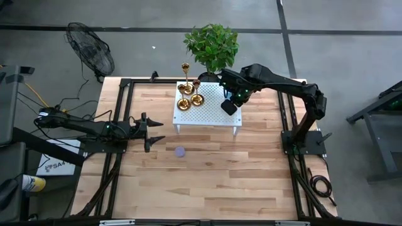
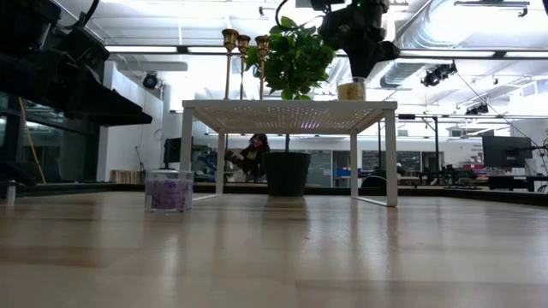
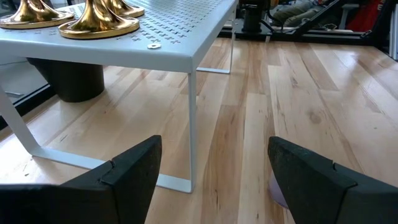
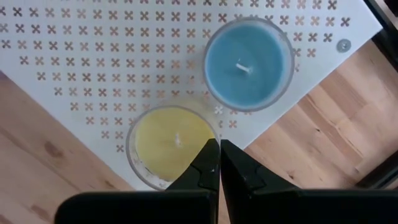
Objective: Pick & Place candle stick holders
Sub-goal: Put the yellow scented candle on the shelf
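Three gold candle stick holders (image 1: 188, 94) stand on their round bases (image 3: 99, 23) at the far left part of a white perforated stand (image 1: 213, 116); their cups (image 2: 244, 40) show in the low view. My right gripper (image 4: 219, 148) is shut, points down and hangs over the stand's right part, above the rim of a yellow candle (image 4: 171, 142) and beside a blue candle (image 4: 249, 61). My left gripper (image 1: 157, 130) waits open, low at the table's left, level and pointing at the stand (image 3: 186, 59).
A purple candle in a glass (image 1: 181, 151) sits on the wooden table in front of the stand, also shown in the low view (image 2: 169, 190). A potted plant (image 1: 212, 45) stands behind the stand. Bare wood lies toward the near edge (image 1: 207, 188).
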